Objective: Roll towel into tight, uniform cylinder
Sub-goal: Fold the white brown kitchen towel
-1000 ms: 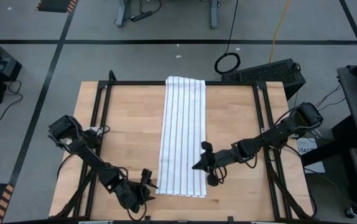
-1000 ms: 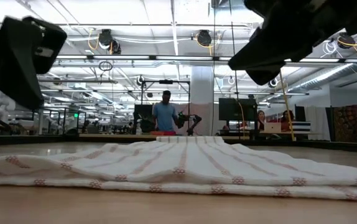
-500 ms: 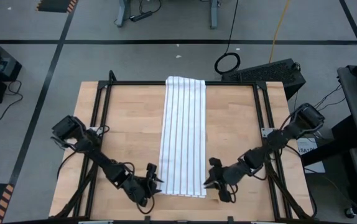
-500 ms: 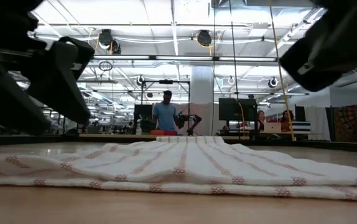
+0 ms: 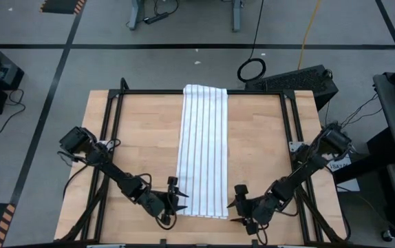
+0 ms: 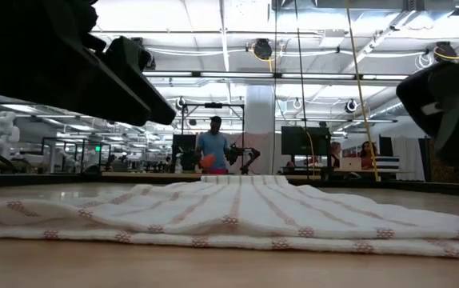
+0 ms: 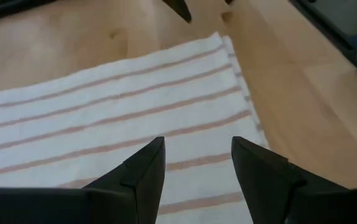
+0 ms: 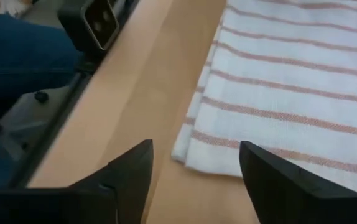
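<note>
The white pinstriped towel lies flat and unrolled on the wooden table, a long strip from the far edge to the near edge; it also shows as the towel in the low view. My left gripper hovers open at the towel's near left corner, its fingers over the cloth. My right gripper hovers open just off the near right corner. In the low view both arms, left and right, hang above the towel.
Black frame rails run along the table on the left and right. Bare wood lies on both sides of the towel. A person in blue stands in the room beyond; a blue-clad leg shows past the table's near edge.
My right gripper has gone from over the towel's right edge toward the table's near edge, ending beside the near right corner, and has opened. My left gripper has moved right to the near left corner. The towel has stayed flat.
</note>
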Controlling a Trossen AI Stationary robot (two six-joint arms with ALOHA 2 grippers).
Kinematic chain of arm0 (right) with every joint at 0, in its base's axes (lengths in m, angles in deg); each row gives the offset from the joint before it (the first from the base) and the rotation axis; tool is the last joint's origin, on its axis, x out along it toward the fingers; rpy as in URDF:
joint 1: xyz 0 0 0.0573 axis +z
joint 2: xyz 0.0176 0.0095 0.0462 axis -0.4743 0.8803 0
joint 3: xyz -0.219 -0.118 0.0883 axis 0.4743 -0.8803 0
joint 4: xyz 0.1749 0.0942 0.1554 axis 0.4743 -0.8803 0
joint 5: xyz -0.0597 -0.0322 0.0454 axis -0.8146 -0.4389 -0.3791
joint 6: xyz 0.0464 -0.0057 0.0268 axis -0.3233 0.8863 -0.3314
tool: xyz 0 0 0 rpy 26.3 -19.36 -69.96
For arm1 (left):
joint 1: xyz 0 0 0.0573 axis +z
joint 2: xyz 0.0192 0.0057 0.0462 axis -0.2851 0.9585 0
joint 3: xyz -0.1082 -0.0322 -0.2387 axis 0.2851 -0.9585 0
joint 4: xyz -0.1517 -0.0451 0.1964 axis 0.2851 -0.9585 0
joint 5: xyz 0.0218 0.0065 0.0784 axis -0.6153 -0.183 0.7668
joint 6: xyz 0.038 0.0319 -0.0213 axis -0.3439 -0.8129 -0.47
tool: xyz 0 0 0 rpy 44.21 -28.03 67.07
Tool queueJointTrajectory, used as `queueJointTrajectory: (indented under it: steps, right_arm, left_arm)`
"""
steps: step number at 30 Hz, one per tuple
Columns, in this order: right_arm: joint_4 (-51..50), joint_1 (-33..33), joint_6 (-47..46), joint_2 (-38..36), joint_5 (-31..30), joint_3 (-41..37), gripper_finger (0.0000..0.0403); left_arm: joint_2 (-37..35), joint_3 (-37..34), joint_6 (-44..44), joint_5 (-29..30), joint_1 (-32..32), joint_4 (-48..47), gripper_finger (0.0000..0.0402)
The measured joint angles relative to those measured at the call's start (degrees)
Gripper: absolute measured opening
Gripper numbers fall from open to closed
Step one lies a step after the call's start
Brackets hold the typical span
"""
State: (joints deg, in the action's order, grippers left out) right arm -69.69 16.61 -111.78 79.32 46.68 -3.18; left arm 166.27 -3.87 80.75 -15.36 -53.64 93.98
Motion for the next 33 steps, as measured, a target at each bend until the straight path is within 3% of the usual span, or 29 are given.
queueJointTrajectory:
  steps: [5,14,25,33]
  right_arm:
    - [1.83,0.58,2.01,3.27,-2.18,0.0,0.0235]
    - [1.56,0.63,4.47,3.57,-4.84,0.0,0.0235]
    - [1.88,2.51,5.51,3.57,-4.82,0.0,0.0236]
    - [8.85,2.13,7.75,5.87,-2.27,0.02,0.0236]
  left_arm:
    - [0.0,0.0,-1.41,4.37,0.6,0.2,0.0189]
    - [-0.02,0.61,-2.82,4.43,3.09,0.46,0.0189]
    - [-0.02,0.61,-3.16,5.02,3.82,7.56,0.0189]
    - [-0.02,0.61,0.81,5.68,3.8,7.63,0.0189]
